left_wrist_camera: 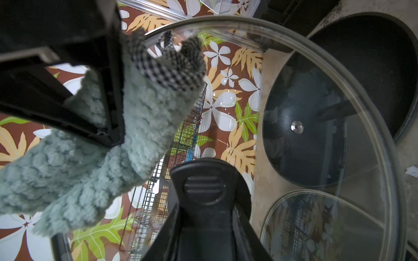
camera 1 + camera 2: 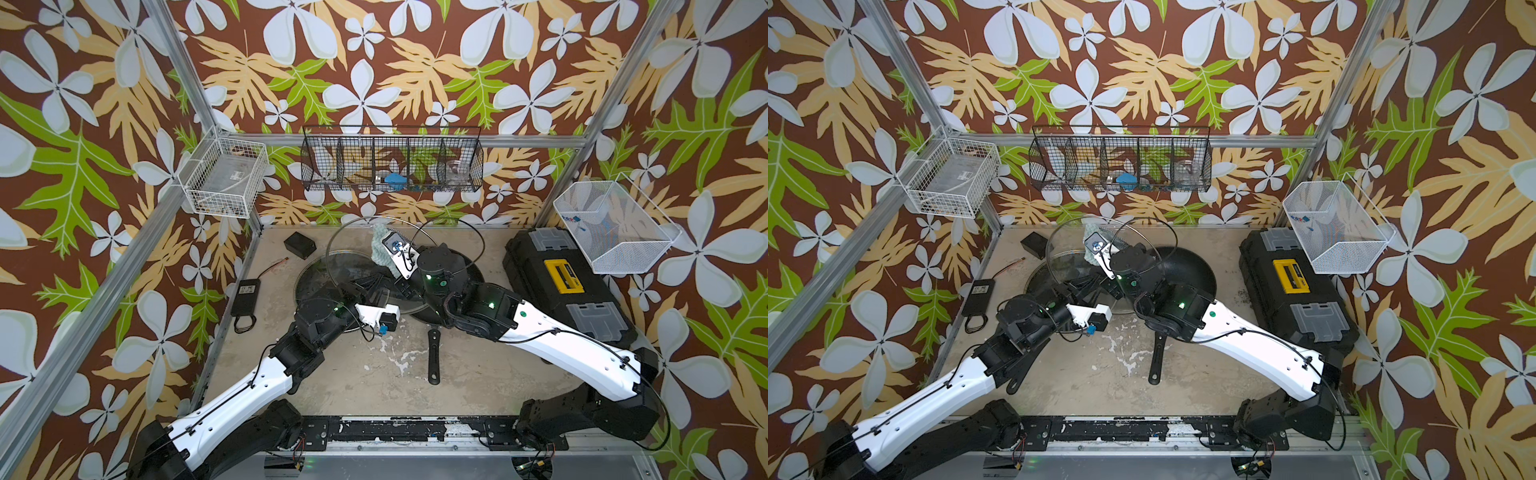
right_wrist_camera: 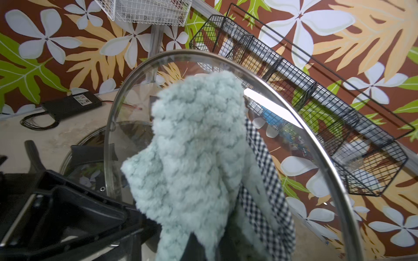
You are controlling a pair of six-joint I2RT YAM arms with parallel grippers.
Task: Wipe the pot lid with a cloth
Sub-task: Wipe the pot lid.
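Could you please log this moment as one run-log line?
left gripper: shut on glass lid, raised | right gripper: shut on cloth, against lid

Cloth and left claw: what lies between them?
Not the glass pot lid: in the left wrist view the cloth is in front of it, the left claw gripping its handle on the near side.

The cloth [image 3: 199, 158] clipped by wrist views' edges; black basket [image 2: 477, 166] contents indistinct

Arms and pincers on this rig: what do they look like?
The left arm and right arm have white shell links, black joints, a thin black cable clipped along each shell and green joint lights. The right arm bears a green dot. The left pincer and right pincer are black and angular, each with a white camera mount.
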